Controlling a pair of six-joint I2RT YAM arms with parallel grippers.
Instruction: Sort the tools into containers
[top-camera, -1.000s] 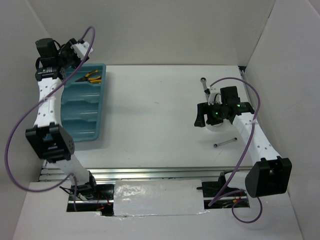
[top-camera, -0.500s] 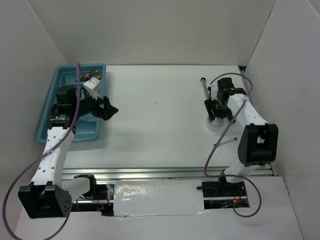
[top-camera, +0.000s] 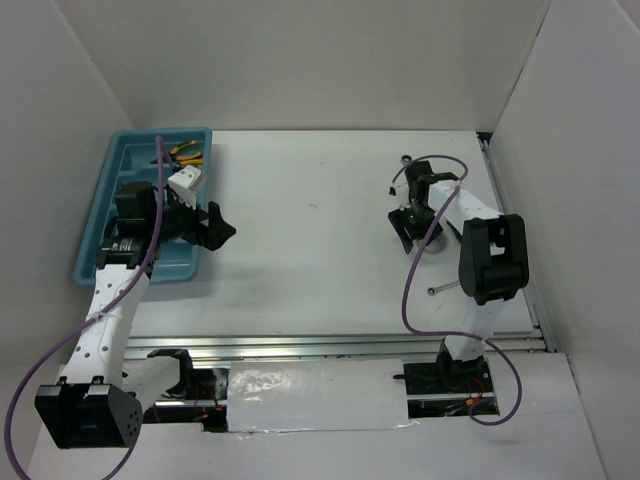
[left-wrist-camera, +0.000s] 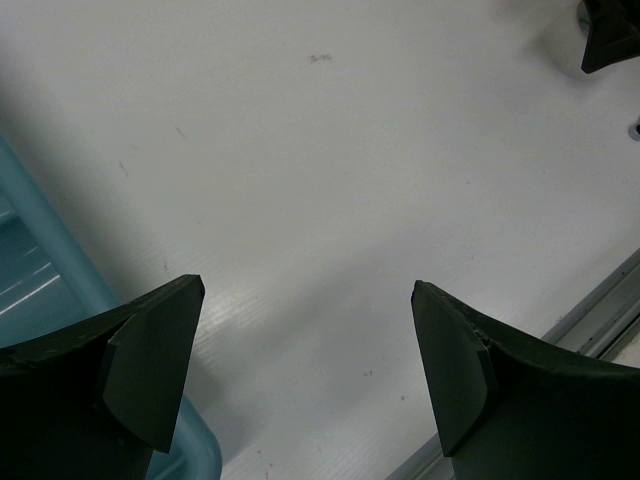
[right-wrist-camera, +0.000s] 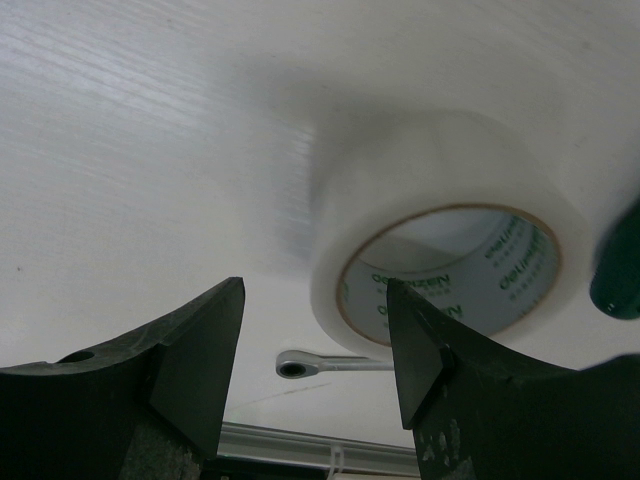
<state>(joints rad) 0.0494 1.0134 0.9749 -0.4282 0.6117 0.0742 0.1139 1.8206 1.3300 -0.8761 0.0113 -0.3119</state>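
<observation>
White tape ring (right-wrist-camera: 400, 180) lies on the tabletop (right-wrist-camera: 150, 120) just in front of the right claw (right-wrist-camera: 315, 295), nearer one finger; that claw is open and holds nothing. The left claw (left-wrist-camera: 308, 290) is wide open too, right beside the blue tray (left-wrist-camera: 50, 235).

The left gripper (top-camera: 222, 224) is no longer over the far end of the light blue compartmented plastic tray (top-camera: 130, 165). It now hangs off the tray's near right edge, jaws spread wider. The right gripper (top-camera: 405, 228) has dropped lower beside the white tape ring (right-wrist-camera: 440, 230), jaws slightly narrower, elbow folded in.
</observation>
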